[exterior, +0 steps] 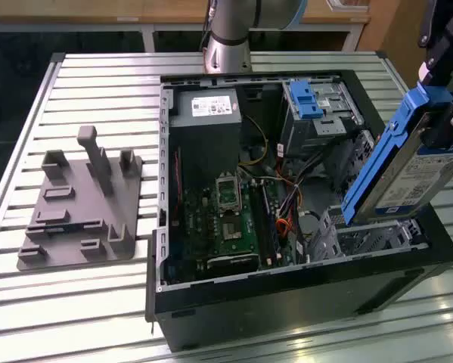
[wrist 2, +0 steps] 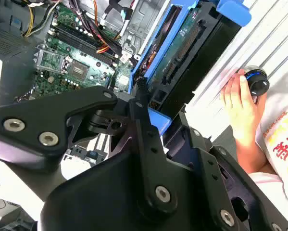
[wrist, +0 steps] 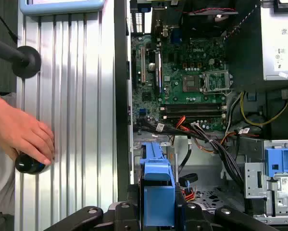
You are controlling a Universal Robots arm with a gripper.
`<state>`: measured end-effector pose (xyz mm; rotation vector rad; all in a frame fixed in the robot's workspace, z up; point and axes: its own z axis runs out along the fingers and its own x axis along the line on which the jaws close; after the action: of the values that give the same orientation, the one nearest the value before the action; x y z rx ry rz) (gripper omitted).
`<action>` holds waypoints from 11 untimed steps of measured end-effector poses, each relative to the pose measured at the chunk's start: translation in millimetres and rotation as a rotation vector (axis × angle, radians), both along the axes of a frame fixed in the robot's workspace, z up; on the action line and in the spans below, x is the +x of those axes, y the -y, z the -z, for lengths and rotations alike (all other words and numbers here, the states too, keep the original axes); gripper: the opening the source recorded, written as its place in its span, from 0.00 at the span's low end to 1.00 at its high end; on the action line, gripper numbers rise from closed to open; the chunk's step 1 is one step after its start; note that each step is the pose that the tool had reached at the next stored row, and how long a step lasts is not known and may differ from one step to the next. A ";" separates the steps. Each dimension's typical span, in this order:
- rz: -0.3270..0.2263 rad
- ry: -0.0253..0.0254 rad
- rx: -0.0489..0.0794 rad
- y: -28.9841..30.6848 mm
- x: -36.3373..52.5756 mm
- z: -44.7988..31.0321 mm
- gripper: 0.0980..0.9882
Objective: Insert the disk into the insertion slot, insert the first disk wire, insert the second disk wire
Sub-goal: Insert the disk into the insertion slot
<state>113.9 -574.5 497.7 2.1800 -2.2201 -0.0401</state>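
At the wrist, the gripper [wrist: 158, 211] is pressed together on the disk [wrist: 158, 190], pinching its blue caddy between the fingers, as both wrist views show. In the exterior view we see the disk [exterior: 400, 166] held tilted, high end towards the gripper [exterior: 442, 113] and low end at the mouth of the insertion slot [exterior: 370, 238]. The slot is the perforated silver cage in the corner of the computer case [exterior: 287, 291] at the exterior view's right. We cannot tell whether the low end touches the cage wall or hangs just above it.

We judge the step in hand to be seating the disk, and not yet done. To do it well, we would square the caddy's long edges with the cage walls before any downward push. The cage is only just wider than the disk, so a tilted entry is likely to jam.

Just beside the cage runs the cable bundle [exterior: 287, 200], which should stay outside the disk's path. Beyond it lie the motherboard [exterior: 226, 219] and the taller bay [exterior: 321, 113]. Outside the case, a person's hand [wrist: 23, 134] rests on a black knob [wrist: 28, 164] on the table [exterior: 97, 318]. A grey fixture [exterior: 82, 204] stands well apart.
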 end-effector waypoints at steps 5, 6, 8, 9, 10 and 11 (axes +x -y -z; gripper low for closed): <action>0.000 0.0000 0.000 0.0 0.0 0.0 0.30; 0.000 0.0000 0.000 0.0 0.0 0.0 0.30; 0.000 0.0000 0.000 0.0 0.0 0.0 0.30; 0.000 0.0000 0.000 0.0 0.0 0.0 0.30; 0.000 0.0000 0.000 0.0 0.0 0.0 0.30; 0.000 0.0000 0.000 0.0 0.0 0.0 0.30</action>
<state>113.9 -574.5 497.8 2.1800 -2.2200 -0.0400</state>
